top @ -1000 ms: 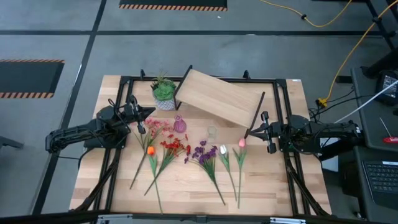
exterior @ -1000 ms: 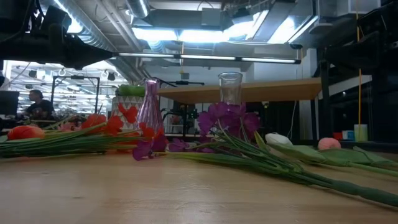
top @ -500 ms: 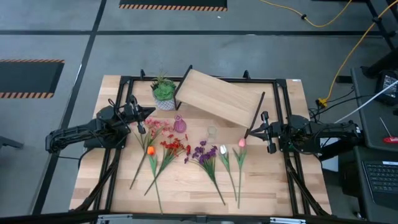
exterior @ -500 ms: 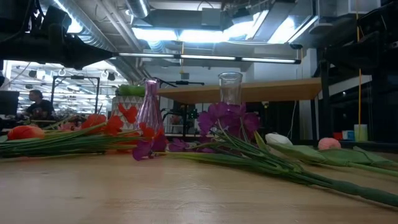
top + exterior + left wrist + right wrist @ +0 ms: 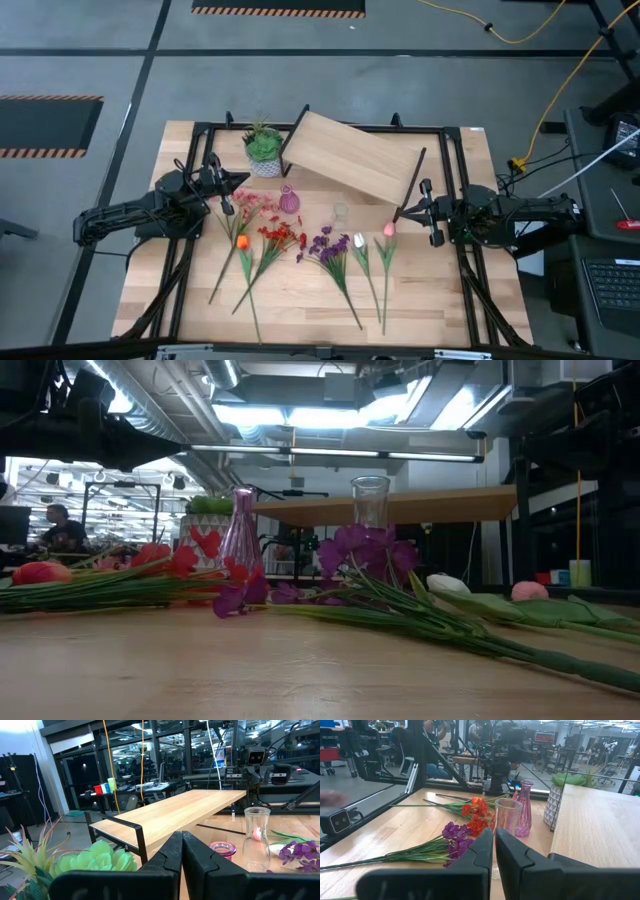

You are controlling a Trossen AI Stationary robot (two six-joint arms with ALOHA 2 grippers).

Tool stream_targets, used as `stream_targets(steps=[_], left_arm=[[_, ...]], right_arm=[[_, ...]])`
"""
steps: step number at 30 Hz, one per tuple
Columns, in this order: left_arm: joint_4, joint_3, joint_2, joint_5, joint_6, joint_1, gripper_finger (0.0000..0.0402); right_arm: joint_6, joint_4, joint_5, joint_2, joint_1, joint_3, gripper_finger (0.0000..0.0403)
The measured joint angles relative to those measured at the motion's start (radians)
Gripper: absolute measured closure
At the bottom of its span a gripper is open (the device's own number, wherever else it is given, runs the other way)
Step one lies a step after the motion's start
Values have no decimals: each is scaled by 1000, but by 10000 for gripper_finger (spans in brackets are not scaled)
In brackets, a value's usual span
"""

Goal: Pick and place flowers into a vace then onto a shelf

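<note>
Pale wooden desk point(image 5: 300, 290) under a black metal frame point(image 5: 455, 180). Light wooden shelf board point(image 5: 350, 155) on black legs. Pink glass vase point(image 5: 289, 200) beside a clear glass vase point(image 5: 340, 213). Green-stalked flowers point(image 5: 300, 245) near the pink vase: pink, red, purple, orange, white. Spiky green plant in a white patterned pot point(image 5: 264, 150). Dark end effectors.

purple flower point(image 5: 365, 555) hides the clear vase's point(image 5: 370, 500) base; green stems point(image 5: 560, 660) run off the frame edge.
</note>
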Motion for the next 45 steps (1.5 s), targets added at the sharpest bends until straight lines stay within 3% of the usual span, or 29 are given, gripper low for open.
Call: stream_targets(steps=[21, 28, 45], left_arm=[[0, 0, 0, -2, 51, 0, 398], [0, 0, 0, -2, 51, 0, 398], [0, 0, 0, -2, 51, 0, 398]], right_arm=[[-2, 0, 0, 0, 0, 0, 377], [105, 0, 1, 0, 0, 0, 377], [105, -1, 2, 0, 0, 0, 377]])
